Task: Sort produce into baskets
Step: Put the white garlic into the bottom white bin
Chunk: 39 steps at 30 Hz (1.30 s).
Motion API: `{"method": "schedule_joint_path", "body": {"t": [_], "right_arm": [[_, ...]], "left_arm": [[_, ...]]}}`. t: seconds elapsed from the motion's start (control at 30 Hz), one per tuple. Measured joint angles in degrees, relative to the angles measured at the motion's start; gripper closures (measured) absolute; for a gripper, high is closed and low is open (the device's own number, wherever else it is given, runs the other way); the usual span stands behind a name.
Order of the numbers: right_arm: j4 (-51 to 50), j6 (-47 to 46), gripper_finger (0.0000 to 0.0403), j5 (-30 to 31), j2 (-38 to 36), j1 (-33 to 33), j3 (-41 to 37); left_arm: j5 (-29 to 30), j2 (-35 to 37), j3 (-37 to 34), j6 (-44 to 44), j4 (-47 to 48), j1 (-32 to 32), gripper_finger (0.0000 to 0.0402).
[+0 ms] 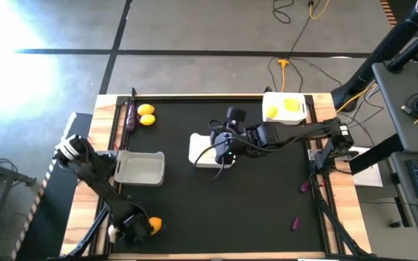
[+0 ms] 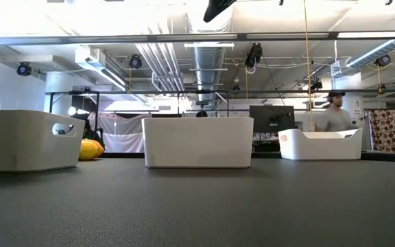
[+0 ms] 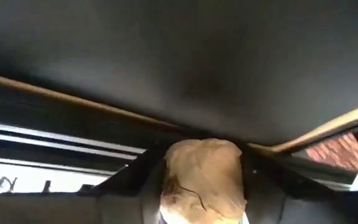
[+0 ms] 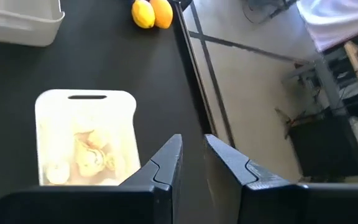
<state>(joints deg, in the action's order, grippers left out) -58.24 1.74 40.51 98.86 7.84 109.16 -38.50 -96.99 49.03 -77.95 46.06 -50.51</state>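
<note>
- Three white plastic baskets, rounded rectangles with cut-out handles, stood on the tabletop (image 1: 267, 210): the middle basket (image 1: 203, 151), a left basket (image 1: 140, 167) just beside it toward the left arm, and a far-right basket (image 1: 285, 109) at the back edge.
- The middle basket held several pale, papery garlic bulbs (image 4: 89, 155); the exact count was unclear.
- The far-right basket held yellow fruit (image 1: 290, 105); how many pieces could not be told.
- Far left of the middle basket, at the back edge, lay two round citrus side by side and touching, one yellow lemon (image 1: 145, 110) and one orange (image 1: 148, 120), with one long dark eggplant (image 1: 130, 116) just beside them.
- Two small purple pieces (image 1: 304, 187) lay well to the right of the middle basket, toward the front right.
- The left gripper (image 1: 125, 230) was at the front left corner, well apart from the middle basket, its jaws closed around one garlic bulb (image 3: 201, 177), an orange fruit (image 1: 154, 225) just beside it.
- The right gripper (image 1: 222, 152) hung over the middle basket, its jaws narrow and holding nothing.
- The tabletop was a matte black mat framed in light wood.
- Beyond it was a grey floor with dark lines, a yellow cable, ceiling pipes, monitors, and one person in the background.
</note>
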Motion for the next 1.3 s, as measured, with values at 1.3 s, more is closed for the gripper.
{"method": "schedule_joint_path", "body": {"t": [1.3], "right_arm": [[-29.98,-59.01,0.0344,-0.58,-13.52,20.43,-0.25]], "left_arm": [[39.18,-3.42,24.78,61.01,-17.49,60.24,0.0254]]}}
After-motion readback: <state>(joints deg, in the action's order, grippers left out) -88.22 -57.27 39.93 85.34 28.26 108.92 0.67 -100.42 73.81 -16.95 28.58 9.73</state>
